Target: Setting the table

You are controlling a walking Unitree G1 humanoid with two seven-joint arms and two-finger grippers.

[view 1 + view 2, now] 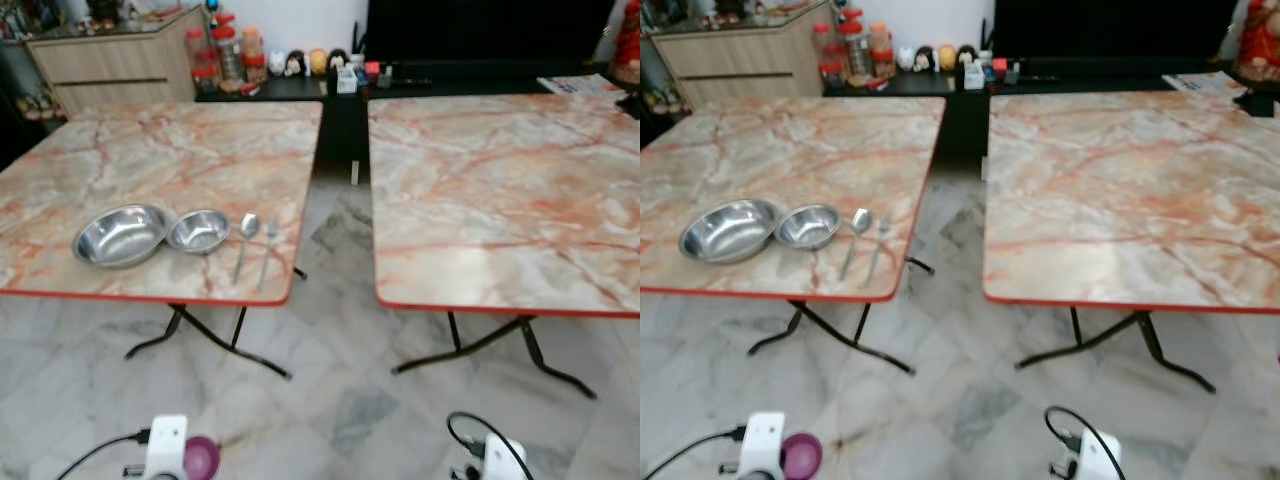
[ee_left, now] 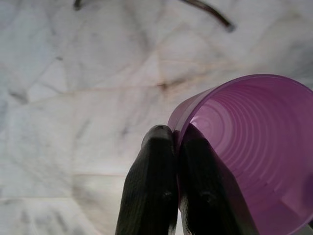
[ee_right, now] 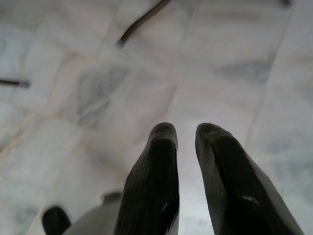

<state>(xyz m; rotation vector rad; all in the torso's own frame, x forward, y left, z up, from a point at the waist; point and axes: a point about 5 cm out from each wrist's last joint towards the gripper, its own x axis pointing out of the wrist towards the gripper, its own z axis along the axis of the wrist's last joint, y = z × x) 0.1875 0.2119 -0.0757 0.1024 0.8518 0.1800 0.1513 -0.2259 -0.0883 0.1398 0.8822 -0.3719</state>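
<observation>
I'm looking down at two square folding tables with glossy marble-patterned tops in cream and orange, edged in red, standing on thin black metal legs over a grey-veined marble tile floor [image 1: 340, 400]. On the left table [image 1: 200, 140], near its front edge, sits a row of shiny steel tableware: a large round bowl [image 1: 121, 235], a smaller bowl [image 1: 198, 230] touching its side, then a spoon [image 1: 245, 240] and a fork [image 1: 267, 252] lying parallel just beside them. The right table [image 1: 500, 180] has a paper and a small black object at its far right corner. From the head cameras I only catch the cup [image 1: 201, 458] as a purple disc low in the frame beside the white wrist housing; the left wrist camera gives me the detail: it's a translucent purple plastic cup with ribbed inner walls, held over the floor, and the left gripper [image 2: 177, 134] is pinched on its rim, one finger outside and one inside. Through the right wrist camera I see the right gripper [image 3: 186, 132] over the floor tiles, its two rounded black fingers nearly together with a narrow gap and nothing between them. Behind the tables, a dark low shelf [image 1: 300, 85] holds jars and small figurines.
</observation>
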